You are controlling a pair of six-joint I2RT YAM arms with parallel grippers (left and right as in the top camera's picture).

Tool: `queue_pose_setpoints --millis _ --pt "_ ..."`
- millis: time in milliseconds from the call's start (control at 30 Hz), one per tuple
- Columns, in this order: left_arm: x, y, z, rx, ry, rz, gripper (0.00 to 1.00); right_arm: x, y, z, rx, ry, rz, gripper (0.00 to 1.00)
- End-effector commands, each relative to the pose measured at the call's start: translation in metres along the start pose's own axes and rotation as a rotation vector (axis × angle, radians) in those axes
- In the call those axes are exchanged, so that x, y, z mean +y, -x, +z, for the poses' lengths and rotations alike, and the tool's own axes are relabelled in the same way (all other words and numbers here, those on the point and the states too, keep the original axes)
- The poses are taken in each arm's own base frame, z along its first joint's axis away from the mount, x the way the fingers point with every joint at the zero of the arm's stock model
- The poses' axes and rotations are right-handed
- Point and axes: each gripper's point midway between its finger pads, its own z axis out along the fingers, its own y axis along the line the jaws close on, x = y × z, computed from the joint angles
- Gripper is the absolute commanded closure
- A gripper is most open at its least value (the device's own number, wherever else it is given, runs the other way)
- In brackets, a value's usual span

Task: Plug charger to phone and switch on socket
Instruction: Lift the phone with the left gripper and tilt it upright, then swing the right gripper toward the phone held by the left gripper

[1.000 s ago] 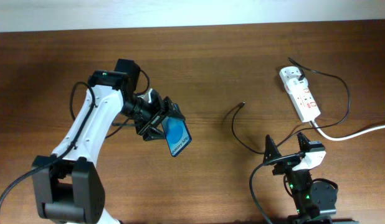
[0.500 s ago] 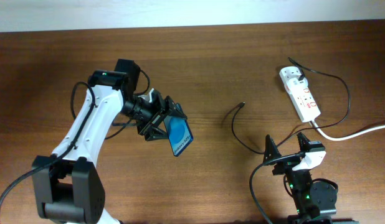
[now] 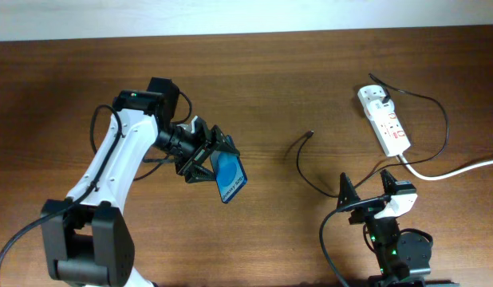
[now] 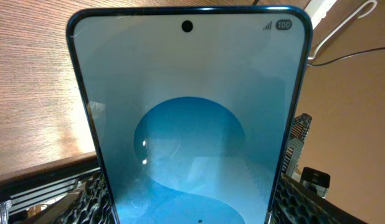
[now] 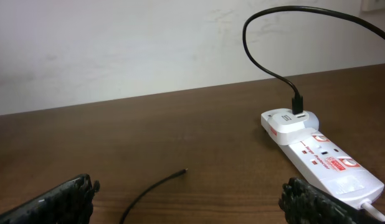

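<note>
**Operator:** Report the left gripper (image 3: 211, 159).

**Technician:** It is closed on the phone (image 3: 229, 177). The ribbed fingers (image 4: 301, 202) press on the two long edges near the lower end. The phone sits left of centre in the overhead view, tilted, with its blue screen facing the wrist camera.

**Operator:** Is any writing legible on the phone?

**Technician:** In the left wrist view, the upper right corner of the screen shows signal bars and a badge reading "100". A camera hole sits at top centre. The white lettering seen from overhead is too small to read.

**Operator:** Report the right gripper (image 3: 364, 185).

**Technician:** It is open, with the jaws spread wide and nothing between them. It is at the lower right of the overhead view.

**Operator:** Locate the socket (image 3: 384, 119) and the charger (image 3: 299, 163).

**Technician:** The socket lies at the upper right of the table (image 3: 310, 64). It carries red-printed labels, but the text is not legible. The charger is plugged into the socket's upper end. The black cable loops right, then down, and passes near the right gripper. The cable's free tip rests on bare wood right of centre, well apart from the phone. A white cord (image 3: 454, 167) leaves the socket's lower end and runs toward the right edge.
</note>
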Motion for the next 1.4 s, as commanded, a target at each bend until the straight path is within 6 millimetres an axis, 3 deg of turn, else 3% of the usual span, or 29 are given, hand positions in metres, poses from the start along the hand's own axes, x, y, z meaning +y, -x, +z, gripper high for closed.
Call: queue_pose_setpoints --millis 0,867,1000,1133,1233,1367 --pt "-0.013 -0.001 -0.006 0.002 -0.05 0.045 0.57 -0.003 -0.002 0.0 0.002 -0.013 -0.006 0.02" --pt "-0.02 0.018 -0.007 -0.076 -0.058 0.15 0.57 0.002 -0.003 0.0 0.006 0.017 -0.002 0.02" --pt "-0.02 0.019 -0.007 -0.079 -0.059 0.153 0.57 0.043 -0.006 -0.006 0.034 0.255 -0.006 0.02" --pt "-0.019 0.02 -0.007 -0.084 -0.051 0.155 0.57 0.094 -0.017 -0.029 0.1 0.583 -0.009 0.02" --pt "-0.017 0.021 -0.007 -0.09 -0.041 0.155 0.56 0.14 -0.033 -0.078 0.213 0.97 0.008 0.02" --pt "-0.013 0.024 -0.006 -0.108 -0.011 0.154 0.55 0.156 -0.045 -0.115 0.321 1.188 0.063 0.02"
